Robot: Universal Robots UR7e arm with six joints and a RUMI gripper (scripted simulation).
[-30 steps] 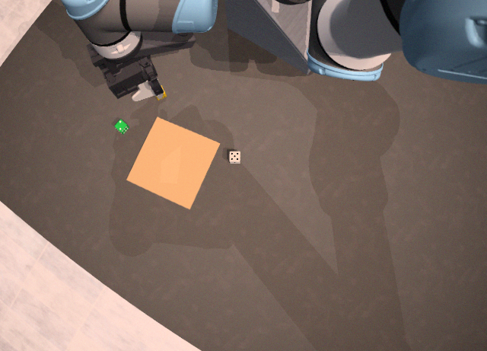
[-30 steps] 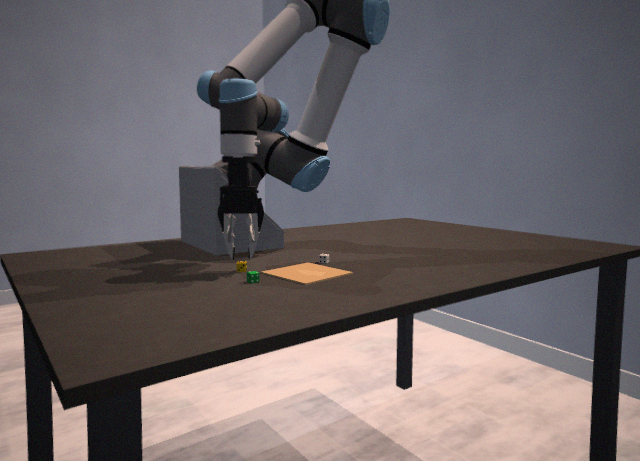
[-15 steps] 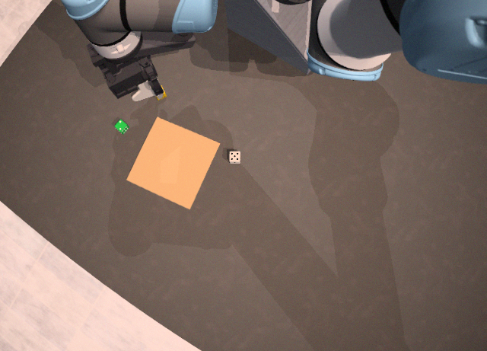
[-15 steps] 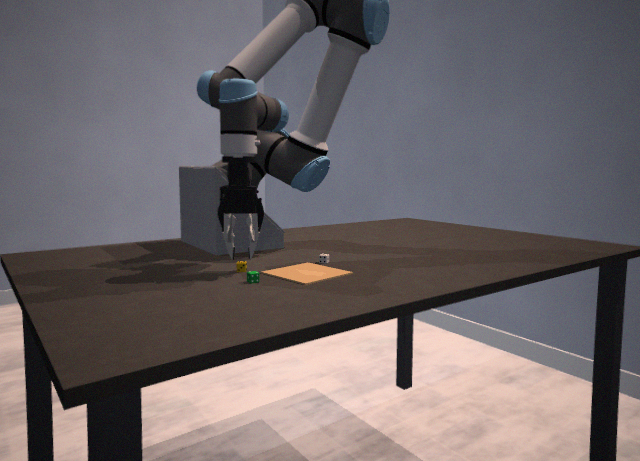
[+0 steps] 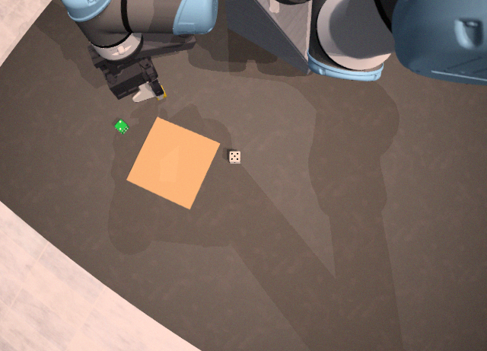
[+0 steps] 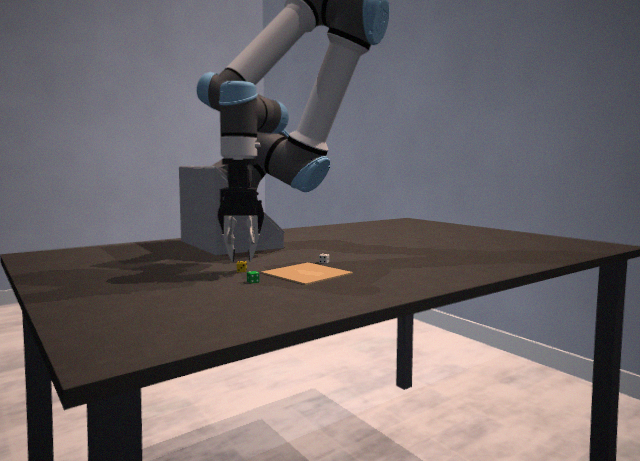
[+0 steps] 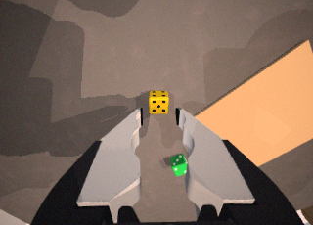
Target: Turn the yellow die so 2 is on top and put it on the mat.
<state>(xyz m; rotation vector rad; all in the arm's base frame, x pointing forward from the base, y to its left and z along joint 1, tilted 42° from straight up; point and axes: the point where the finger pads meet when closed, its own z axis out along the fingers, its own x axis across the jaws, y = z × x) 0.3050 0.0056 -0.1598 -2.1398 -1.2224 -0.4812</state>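
Observation:
The yellow die [image 7: 158, 102] lies flat on the dark table, off the mat, just past my fingertips in the wrist view; the face turned to the camera shows several pips. In the overhead view only its edge [image 5: 161, 96] peeks out from under the gripper [image 5: 149, 92]. My gripper [image 6: 240, 257] [image 7: 158, 109] points straight down a little above the die [image 6: 241, 265], fingers partly open with a die-wide gap and nothing between them. The orange mat [image 5: 173, 162] lies beside it, to the right in the wrist view [image 7: 259, 122].
A green die [image 5: 121, 126] [image 6: 252, 277] sits on the table left of the mat, close to the yellow die. A white die [image 5: 234, 156] sits just off the mat's right corner. The grey robot base block [image 6: 201, 213] stands behind the gripper.

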